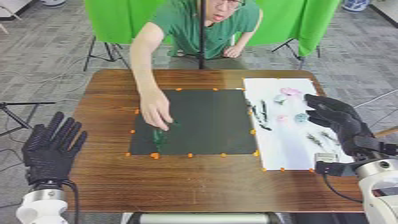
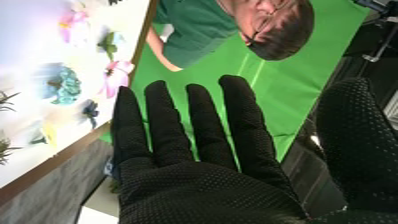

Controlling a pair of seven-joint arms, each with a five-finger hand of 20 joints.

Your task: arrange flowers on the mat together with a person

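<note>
Flowers are getting their close-up in the right wrist view: off the side of the right hand point(image 1: 338, 117) away from its thumb, a yellow flower point(image 2: 49, 132), a dark blue flower point(image 2: 91, 111) and a teal flower point(image 2: 67, 86) are lying together, a pink flower point(image 2: 117, 77) showing close to the fingertips. Over to the head view, and the white mat point(image 1: 284, 155) is spreading below and inward of that hand, the dark mat point(image 1: 209, 120) lying farther inward, towards the left hand point(image 1: 49, 150). There, a person's hand point(image 1: 155, 107) is reaching down, fingertips meeting a green sprig point(image 1: 160, 137) on the dark mat, between the robot's two hands. Now the poses! The right hand is hanging above the outer part of the white mat, pointing forward and slightly inward, fingers straightening out, thumb standing well apart, and it is grasping nothing. The left hand is floating just beside the wooden table point(image 1: 169, 185), pointing forward, fingers extending loosely and likewise holding nothing.
</note>
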